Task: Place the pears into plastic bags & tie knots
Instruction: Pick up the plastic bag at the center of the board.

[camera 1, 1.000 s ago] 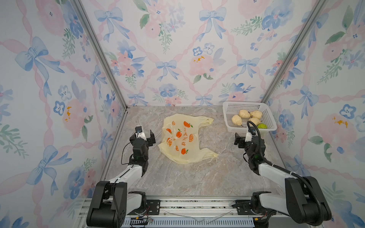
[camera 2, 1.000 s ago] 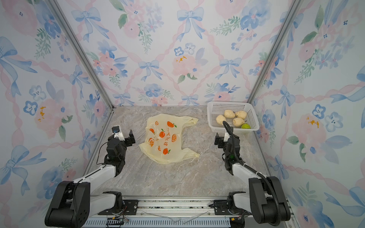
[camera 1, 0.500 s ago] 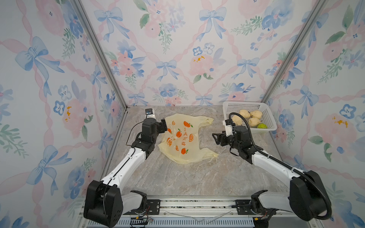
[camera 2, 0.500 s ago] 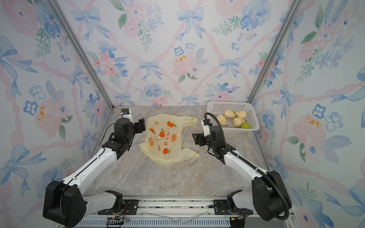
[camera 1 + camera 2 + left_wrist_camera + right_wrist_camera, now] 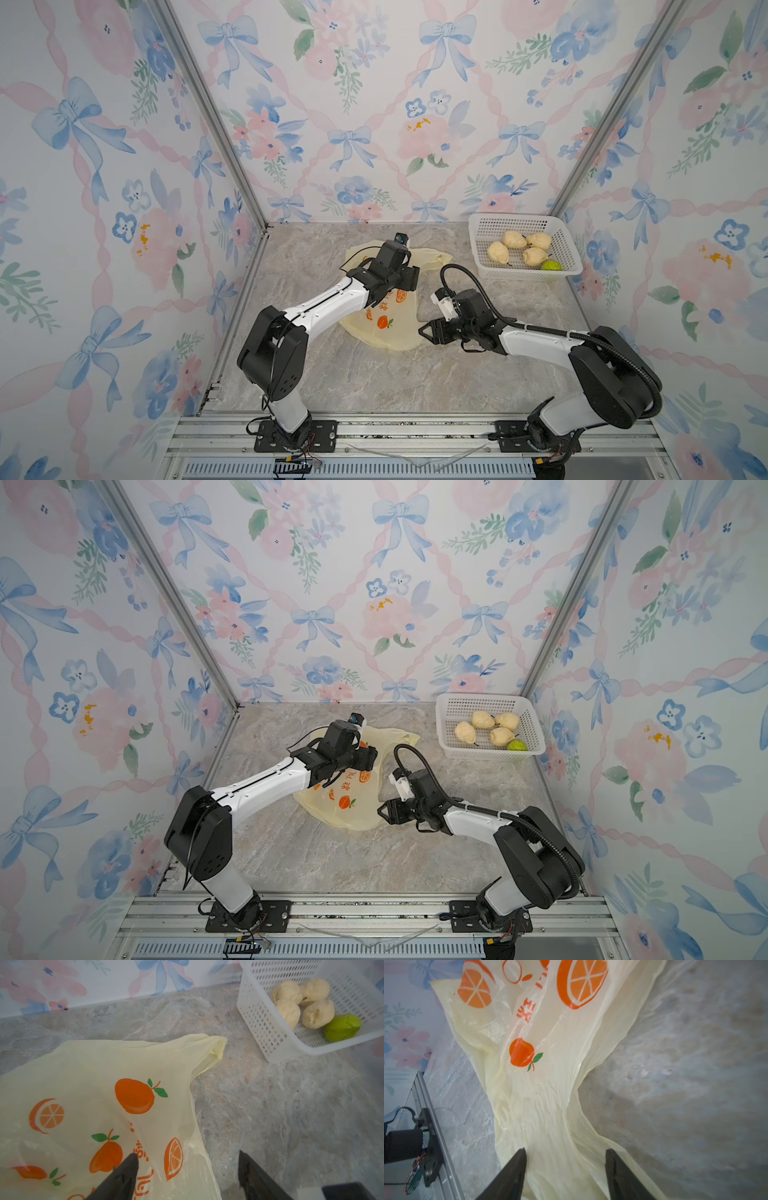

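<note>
The plastic bag (image 5: pixel 386 328) was laid out around the middle of the table (image 5: pixel 415 382), and the basket (image 5: pixel 478 249) was tucked into the back right corner (well apart from the bag). All four pears (image 5: pixel 514 239) and a green fruit were piled in the basket. The left gripper (image 5: pixel 187 1154) was hung over the bag's right edge. The right gripper (image 5: pixel 566 1150) was set at its front right corner.

We hold our left arm (image 5: pixel 328 303) stretched forward and inward, the left fingers (image 5: pixel 122 1176) spread apart and tipped downward. Our right arm (image 5: pixel 536 336) bends low and inward. The right fingers (image 5: pixel 512 1172) are also parted and point toward our left side.
</note>
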Action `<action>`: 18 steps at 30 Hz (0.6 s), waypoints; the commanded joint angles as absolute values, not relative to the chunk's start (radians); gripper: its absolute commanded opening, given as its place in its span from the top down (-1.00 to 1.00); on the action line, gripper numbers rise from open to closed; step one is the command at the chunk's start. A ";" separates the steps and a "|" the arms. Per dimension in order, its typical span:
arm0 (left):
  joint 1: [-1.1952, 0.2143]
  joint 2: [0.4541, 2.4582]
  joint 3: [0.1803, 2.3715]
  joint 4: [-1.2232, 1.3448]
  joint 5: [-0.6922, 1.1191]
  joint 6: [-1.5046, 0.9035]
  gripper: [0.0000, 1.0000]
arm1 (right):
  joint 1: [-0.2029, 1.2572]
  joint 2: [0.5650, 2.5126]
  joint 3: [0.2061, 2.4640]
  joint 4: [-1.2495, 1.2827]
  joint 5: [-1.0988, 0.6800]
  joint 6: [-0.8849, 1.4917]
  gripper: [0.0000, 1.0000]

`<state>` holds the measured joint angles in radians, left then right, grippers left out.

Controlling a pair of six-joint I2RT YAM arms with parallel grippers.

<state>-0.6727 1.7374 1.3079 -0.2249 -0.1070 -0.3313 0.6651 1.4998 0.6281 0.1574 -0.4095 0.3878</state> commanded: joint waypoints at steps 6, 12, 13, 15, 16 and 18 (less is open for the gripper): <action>-0.761 1.859 1.411 -0.459 -0.264 -0.366 -0.44 | 0.685 1.168 0.507 0.158 -0.324 0.475 -0.33; -0.811 1.910 1.436 -0.530 -0.299 -0.416 -0.40 | 0.443 0.950 0.461 -0.034 -0.152 0.583 -0.35; -0.819 1.918 1.438 -0.538 -0.296 -0.421 -0.38 | 0.402 0.946 0.459 -0.045 -0.167 0.594 -0.35; -0.843 1.939 1.443 -0.575 -0.328 -0.429 -0.36 | 0.340 0.949 0.461 -0.045 -0.206 0.604 -0.34; -0.854 1.946 1.446 -0.600 -0.344 -0.435 -0.36 | 0.327 0.954 0.465 -0.049 -0.213 0.604 -0.34; -0.870 1.954 1.448 -0.643 -0.382 -0.448 -0.42 | 0.322 0.966 0.479 -0.051 -0.220 0.595 -0.33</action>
<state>-0.8490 1.9293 1.4326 -0.5362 -0.3134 -0.4088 0.3325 0.9550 0.4816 0.0101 -0.2188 0.5701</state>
